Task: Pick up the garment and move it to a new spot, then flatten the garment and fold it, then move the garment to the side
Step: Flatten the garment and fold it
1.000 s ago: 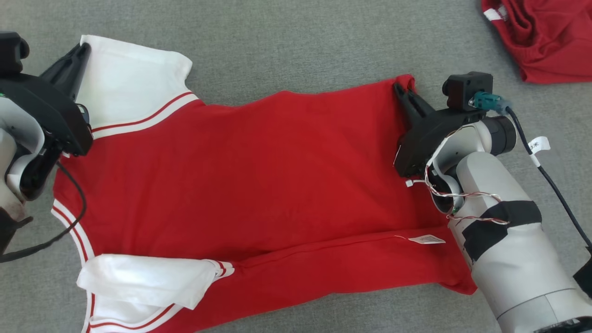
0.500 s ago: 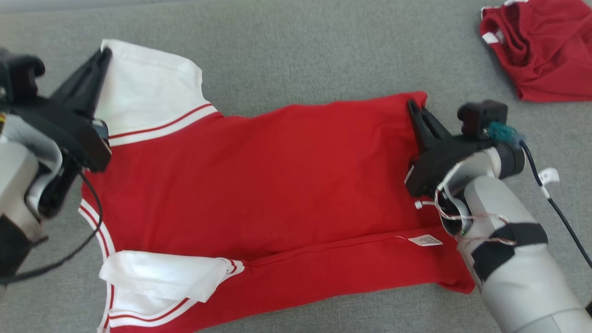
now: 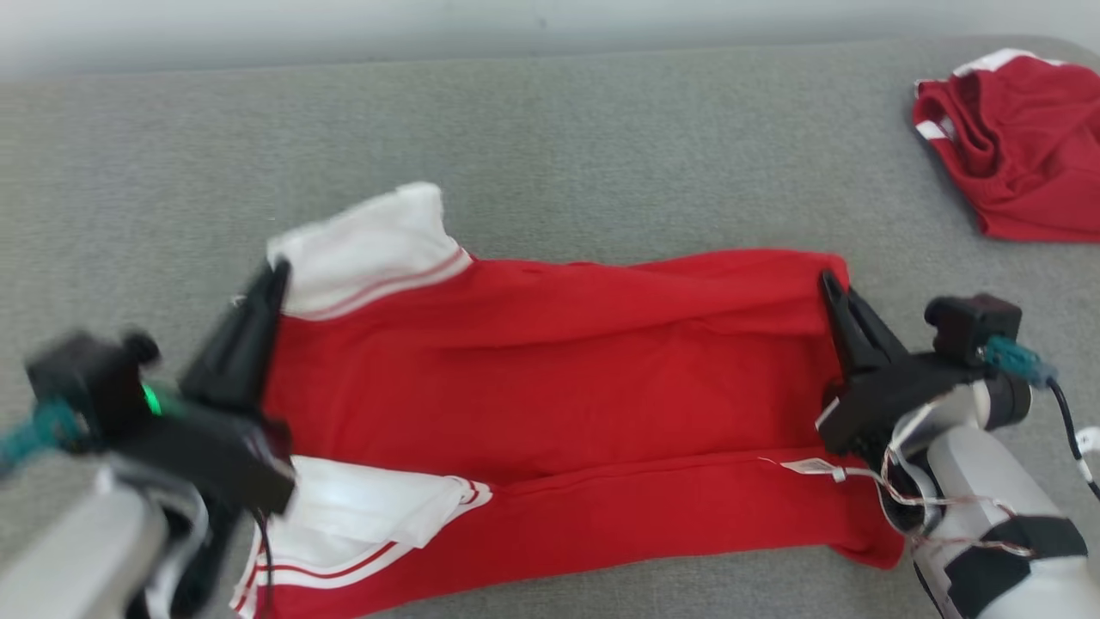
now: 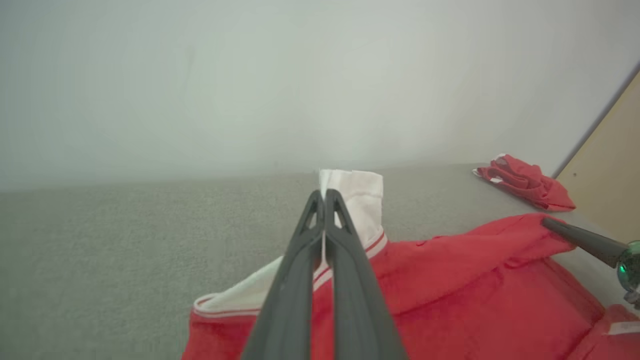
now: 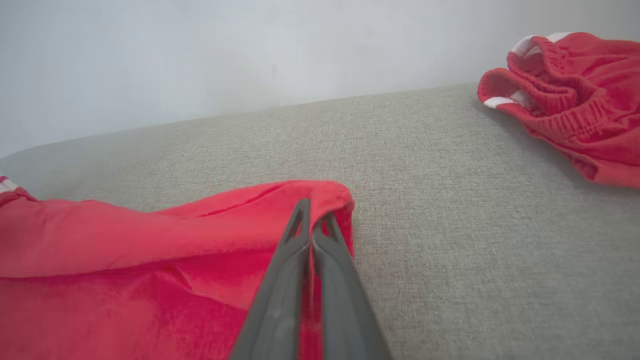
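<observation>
The garment [image 3: 550, 378] is red with white sleeves and lies spread across the grey surface, its near strip folded over. My left gripper [image 3: 277, 271] is shut on the far white sleeve [image 3: 369, 245], pinching it at the fingertips [image 4: 322, 192]. My right gripper [image 3: 829, 279] is shut on the far red corner of the hem, and the cloth bunches over its tip [image 5: 312, 210]. The far edge is raised between the two grippers. A second white sleeve [image 3: 369, 507] lies folded near my left arm. The garment [image 4: 450, 280] sags between the grips.
Another crumpled red garment [image 3: 1023, 163] lies at the far right of the grey surface [image 3: 601, 155], also in the right wrist view [image 5: 575, 100]. A pale wall stands behind. A wooden panel [image 4: 610, 165] rises at the right of the left wrist view.
The head camera has tilted up. Both grippers, still shut on the far edge, have lifted it and drawn it toward the near side, so the spread cloth looks narrower.
</observation>
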### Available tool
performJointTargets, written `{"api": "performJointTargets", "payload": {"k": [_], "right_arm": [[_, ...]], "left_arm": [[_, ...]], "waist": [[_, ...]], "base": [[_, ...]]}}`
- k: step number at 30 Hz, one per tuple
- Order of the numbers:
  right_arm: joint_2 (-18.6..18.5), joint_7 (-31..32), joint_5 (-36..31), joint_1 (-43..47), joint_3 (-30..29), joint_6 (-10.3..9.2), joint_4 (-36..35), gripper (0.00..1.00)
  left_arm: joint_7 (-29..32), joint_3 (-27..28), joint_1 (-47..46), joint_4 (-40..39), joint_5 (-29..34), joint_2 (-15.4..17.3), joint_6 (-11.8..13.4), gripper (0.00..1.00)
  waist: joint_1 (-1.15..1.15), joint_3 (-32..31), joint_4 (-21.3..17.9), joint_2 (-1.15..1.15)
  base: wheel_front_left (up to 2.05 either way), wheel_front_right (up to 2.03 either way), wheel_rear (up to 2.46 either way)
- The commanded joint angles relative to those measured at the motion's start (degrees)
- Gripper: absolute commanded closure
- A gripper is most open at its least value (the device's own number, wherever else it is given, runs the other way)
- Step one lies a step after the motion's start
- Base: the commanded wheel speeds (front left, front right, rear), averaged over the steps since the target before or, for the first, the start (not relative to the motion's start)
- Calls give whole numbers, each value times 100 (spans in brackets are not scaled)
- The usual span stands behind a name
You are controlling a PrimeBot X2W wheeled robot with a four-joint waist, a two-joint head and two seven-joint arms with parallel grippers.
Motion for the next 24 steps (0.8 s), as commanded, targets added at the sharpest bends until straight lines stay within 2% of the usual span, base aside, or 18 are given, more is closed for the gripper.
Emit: {"api": "performJointTargets", "payload": {"k": [1, 5, 12, 19, 24], "right_arm": [[-89, -50, 105, 223, 15, 12, -161, 100], [-251, -162, 342, 679, -86, 12, -544, 100], [-437, -141, 421, 1393, -281, 12, -1086, 100], [-504, 69, 397, 2154, -588, 12, -1512, 100], [-411, 209, 318, 2558, -754, 12, -1671, 100]], "left_arm": [[-9, 203, 519, -352, 284, -92, 137, 100], [-10, 489, 1407, -826, 679, -375, 213, 100], [-11, 1081, 2327, -959, 983, -995, 80, 100], [-11, 1659, 3273, -697, 1397, -1621, -163, 100], [-11, 1741, 3610, -331, 1659, -1915, -316, 100]], "waist": [[1, -140, 176, 0], [1, -228, 344, 0], [1, -353, 463, 0], [1, -579, 463, 0], [1, -725, 497, 0]], "base": [[0, 0, 0], [0, 0, 0], [0, 0, 0], [0, 0, 0], [0, 0, 0]]}}
